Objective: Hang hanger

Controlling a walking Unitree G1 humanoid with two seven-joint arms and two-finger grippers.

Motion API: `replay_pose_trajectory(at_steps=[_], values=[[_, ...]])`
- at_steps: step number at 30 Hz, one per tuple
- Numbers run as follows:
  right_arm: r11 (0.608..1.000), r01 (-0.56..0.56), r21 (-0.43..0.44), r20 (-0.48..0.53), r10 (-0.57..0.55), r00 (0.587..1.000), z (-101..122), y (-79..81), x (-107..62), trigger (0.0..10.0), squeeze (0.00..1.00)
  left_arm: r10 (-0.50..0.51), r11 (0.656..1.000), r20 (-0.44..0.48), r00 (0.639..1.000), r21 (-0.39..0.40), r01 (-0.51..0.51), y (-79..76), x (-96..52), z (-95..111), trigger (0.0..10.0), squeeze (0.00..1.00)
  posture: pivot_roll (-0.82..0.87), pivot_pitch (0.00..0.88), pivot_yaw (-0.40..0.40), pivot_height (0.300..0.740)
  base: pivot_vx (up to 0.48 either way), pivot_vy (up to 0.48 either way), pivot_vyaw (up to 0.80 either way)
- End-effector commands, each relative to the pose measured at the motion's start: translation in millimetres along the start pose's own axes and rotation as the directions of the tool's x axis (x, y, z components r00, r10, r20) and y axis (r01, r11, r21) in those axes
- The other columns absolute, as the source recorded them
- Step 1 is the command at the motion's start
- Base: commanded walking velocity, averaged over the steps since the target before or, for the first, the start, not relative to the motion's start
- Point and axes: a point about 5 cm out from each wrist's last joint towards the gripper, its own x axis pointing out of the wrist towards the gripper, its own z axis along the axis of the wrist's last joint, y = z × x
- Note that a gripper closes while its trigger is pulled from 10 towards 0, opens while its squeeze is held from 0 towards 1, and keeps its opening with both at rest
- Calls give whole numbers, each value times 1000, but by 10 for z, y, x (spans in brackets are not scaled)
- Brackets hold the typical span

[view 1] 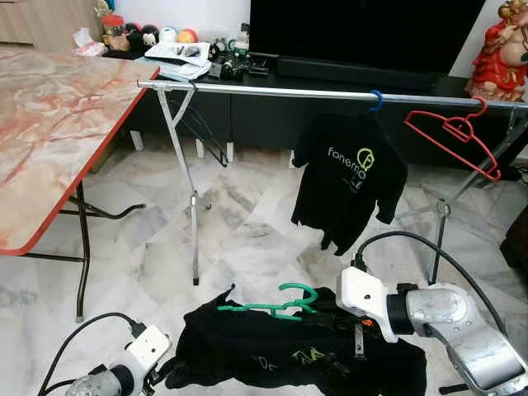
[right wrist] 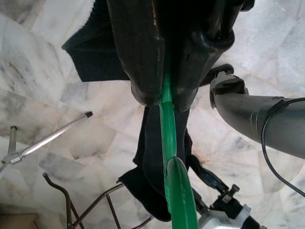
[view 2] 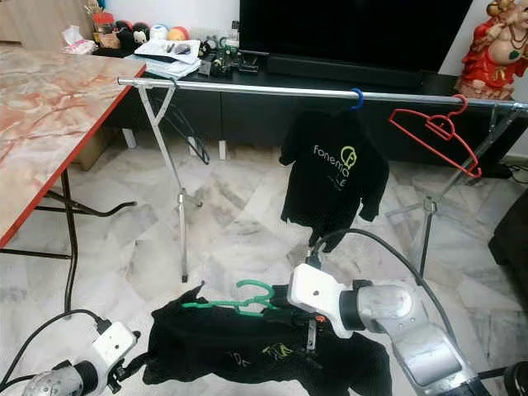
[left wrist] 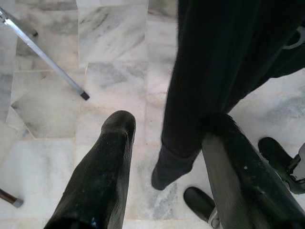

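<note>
While the black garment [view 1: 297,351] is kept spread low between the two arms, a green hanger [view 1: 276,306] threaded in it is clamped by the right gripper [right wrist: 162,98], both fingers pressed onto the hanger's thin bar. The hook is thereby left free for the rail. At the garment's left edge the left gripper [view 1: 165,367] is seen; its fingers [left wrist: 102,167] are spread apart, and cloth is draped against one of them, so a firm hold cannot be confirmed. Farther off, a steel drying rail [view 1: 272,90] is carried on folding legs. Near its right end a black printed T-shirt [view 1: 346,177] is hung from a blue hook, and an empty red hanger [view 1: 458,136] hangs at the end. Bare rail toward the left end is judged the likely destination.
</note>
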Motion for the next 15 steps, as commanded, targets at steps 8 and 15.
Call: replay_pose_trajectory(at_steps=[8, 15], values=[[999, -41, -19, 45, 42, 998, 97, 91, 34, 10000, 0, -47, 999, 22, 999, -21, 47, -26, -7, 6, 10000, 0, 17, 126, -55, 740, 0, 0, 0], [999, -50, -17, 52, 51, 997, 108, 137, 34, 10000, 0, -65, 997, 41, 997, -33, 67, -39, -12, 15, 10000, 0, 4, 127, -45, 740, 0, 0, 0]])
